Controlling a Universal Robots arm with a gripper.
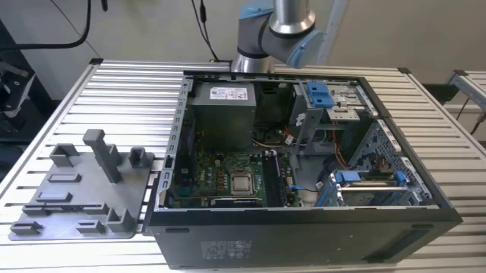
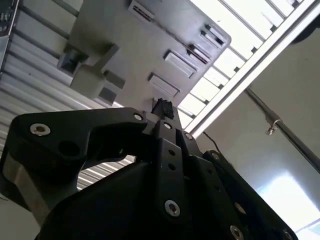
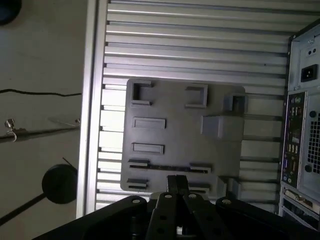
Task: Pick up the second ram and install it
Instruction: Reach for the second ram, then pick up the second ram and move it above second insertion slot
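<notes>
Your black two-finger gripper (image 3: 177, 182): jaws pressed together.
Flat grey plastic holder tray (image 3: 175, 134): straight ahead of your jaws — apart from them.
Slatted aluminium table (image 3: 200, 45): under that tray.

Arm (image 1: 277, 23) is cut off at the exterior view's top edge, and the PC case (image 1: 304, 244) front ends just above the bottom. Memory slots (image 1: 277, 179) too small to tell what's seated. In the first wrist view the gripper (image 3: 177, 180) body covers the holder tray's (image 3: 175, 130) near edge. Dark strip (image 3: 170, 167) in its long slot: stick or shadow, can't tell.

Lab: slatted aluminium table (image 1: 122, 91), open computer (image 1: 304, 242)
</notes>
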